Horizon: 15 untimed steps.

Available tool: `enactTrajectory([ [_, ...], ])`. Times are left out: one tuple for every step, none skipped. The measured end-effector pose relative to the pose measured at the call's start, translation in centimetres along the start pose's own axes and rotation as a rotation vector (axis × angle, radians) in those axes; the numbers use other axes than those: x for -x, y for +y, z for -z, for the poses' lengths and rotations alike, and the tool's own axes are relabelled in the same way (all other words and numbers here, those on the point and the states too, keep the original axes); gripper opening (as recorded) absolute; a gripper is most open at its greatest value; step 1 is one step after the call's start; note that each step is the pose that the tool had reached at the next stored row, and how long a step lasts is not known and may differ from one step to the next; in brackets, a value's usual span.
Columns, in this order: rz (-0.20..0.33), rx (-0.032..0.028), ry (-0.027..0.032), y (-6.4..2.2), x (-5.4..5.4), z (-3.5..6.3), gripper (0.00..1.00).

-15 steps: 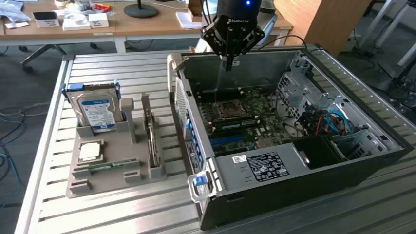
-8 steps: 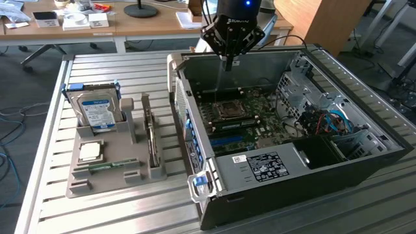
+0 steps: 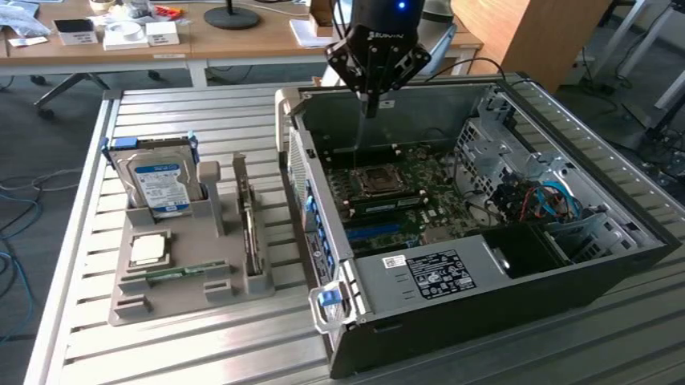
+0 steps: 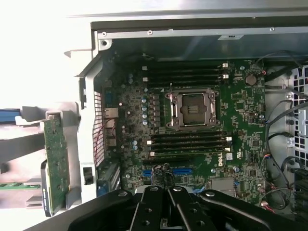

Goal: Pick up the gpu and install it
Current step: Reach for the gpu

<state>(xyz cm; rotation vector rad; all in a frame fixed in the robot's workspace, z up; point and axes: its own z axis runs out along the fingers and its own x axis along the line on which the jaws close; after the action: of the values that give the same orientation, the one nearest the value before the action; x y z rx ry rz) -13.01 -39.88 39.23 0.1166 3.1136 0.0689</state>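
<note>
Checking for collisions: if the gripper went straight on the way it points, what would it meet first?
Probably the motherboard, near its blue slots, inside the open case; the shut gripper hangs above it with nothing visibly between, though depth is unclear.

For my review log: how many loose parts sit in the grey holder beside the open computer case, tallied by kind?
Hard drive: 1
gpu: 1
Processor chip: 1
Memory stick: 1
Total: 4
</note>
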Motion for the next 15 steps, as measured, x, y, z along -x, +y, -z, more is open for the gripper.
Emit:
enactTrajectory([
  [0.000, 0.0000, 0.0000, -0.01, -0.1, -0.02, 0.11],
  [0.000, 0.0000, 0.0000, -0.02, -0.2, -0.04, 0.11],
  [0.000, 0.0000, 0.0000, -0.03, -0.3, -0.05, 0.11],
  [0.000, -0.0001, 0.0001, -0.04, -0.4, -0.06, 0.11],
  [0.000, -0.0001, 0.0001, -0.05, -0.6, -0.08, 0.11],
  [0.000, -0.0001, 0.0001, -0.06, -0.7, -0.09, 0.11],
  [0.000, 0.0000, 0.0000, -0.07, -0.9, -0.11, 0.11],
  [0.000, 0.0000, 0.0000, -0.08, -1.0, -0.12, 0.11],
  [0.000, 0.0000, 0.0000, -0.09, -1.1, -0.13, 0.11],
  [0.000, 0.0000, 0.0000, -0.10, -1.2, -0.13, 0.11],
  [0.000, 0.0000, 0.0000, -0.10, -1.3, -0.14, 0.11],
  [0.000, 0.0000, 0.0000, -0.11, -1.4, -0.14, 0.11],
  [0.000, 0.0000, 0.0000, -0.12, -1.5, -0.15, 0.11],
  [0.000, 0.0000, 0.0000, -0.13, -1.6, -0.16, 0.11],
  [0.000, 0.0000, 0.0000, -0.14, -1.7, -0.16, 0.11],
])
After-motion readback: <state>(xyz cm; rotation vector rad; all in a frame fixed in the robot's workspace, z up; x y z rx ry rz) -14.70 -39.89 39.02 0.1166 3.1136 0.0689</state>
